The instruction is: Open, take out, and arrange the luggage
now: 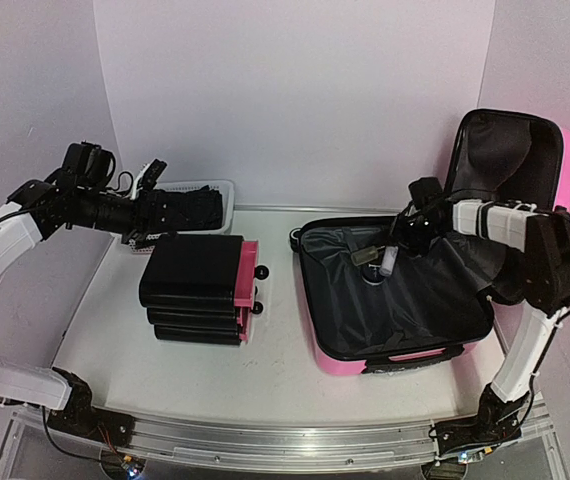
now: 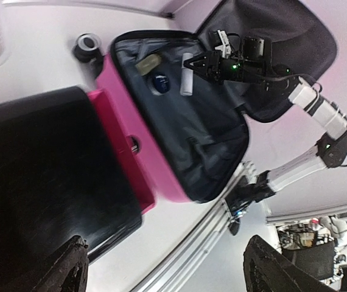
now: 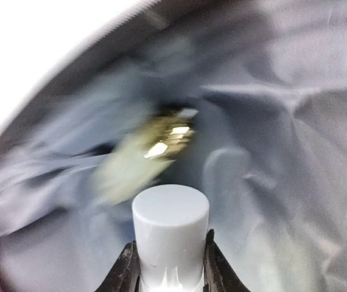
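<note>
The pink suitcase (image 1: 385,358) lies open at the right, its lid (image 1: 510,150) upright against the right wall and its black lining showing. My right gripper (image 1: 390,258) is over its far end, shut on a white tube (image 3: 170,225), jaws pressed on both sides. A blurred olive-gold item (image 3: 143,158) lies on the lining (image 3: 295,121) just beyond. My left gripper (image 1: 150,205) is open and empty above a stack of black-and-pink cases (image 1: 195,285). The left wrist view shows its fingertips (image 2: 70,267) wide apart, the suitcase (image 2: 143,146) and the tube (image 2: 187,74).
A white mesh basket (image 1: 227,190) with dark contents stands at the back left, behind the stack. A round blue item (image 2: 160,84) lies in the suitcase near the olive-gold item (image 2: 148,61). Walls close in the back and both sides. A metal rail (image 1: 285,440) runs along the near edge.
</note>
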`<state>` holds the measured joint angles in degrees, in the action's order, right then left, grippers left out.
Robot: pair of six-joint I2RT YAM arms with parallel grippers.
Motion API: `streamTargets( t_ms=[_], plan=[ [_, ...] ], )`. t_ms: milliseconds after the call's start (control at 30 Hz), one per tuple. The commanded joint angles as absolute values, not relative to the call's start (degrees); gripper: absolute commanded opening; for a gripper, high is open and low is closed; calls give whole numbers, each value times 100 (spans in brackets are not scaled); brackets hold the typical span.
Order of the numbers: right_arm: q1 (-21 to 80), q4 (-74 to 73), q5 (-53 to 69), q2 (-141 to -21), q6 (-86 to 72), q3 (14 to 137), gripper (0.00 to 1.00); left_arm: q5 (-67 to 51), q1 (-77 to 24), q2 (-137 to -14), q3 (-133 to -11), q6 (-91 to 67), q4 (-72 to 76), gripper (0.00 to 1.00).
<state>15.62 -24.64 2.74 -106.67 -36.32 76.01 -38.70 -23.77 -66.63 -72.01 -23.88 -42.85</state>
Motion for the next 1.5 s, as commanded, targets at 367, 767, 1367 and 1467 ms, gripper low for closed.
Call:
streamTargets(
  t_ms=[367, 767, 1367, 1467],
  plan=[
    [3513, 1107, 2635, -8781, -5729, 6969, 9, -4675, -4157, -8538, -7992, -3667, -886, 87],
    [4577, 1865, 2637, -9401, -6125, 7545, 8, -4360, -4230, -8394, -7565, -3861, -720, 67],
    [4159, 938, 2479, -8927, -5563, 6810, 77, -3144, -3829, -7606, -7247, -3352, -2036, 17],
    [3818, 904, 3144, -9171, -5517, 6685, 87, -2499, -3782, -7263, -7323, -2862, -2854, 17]
  ],
)
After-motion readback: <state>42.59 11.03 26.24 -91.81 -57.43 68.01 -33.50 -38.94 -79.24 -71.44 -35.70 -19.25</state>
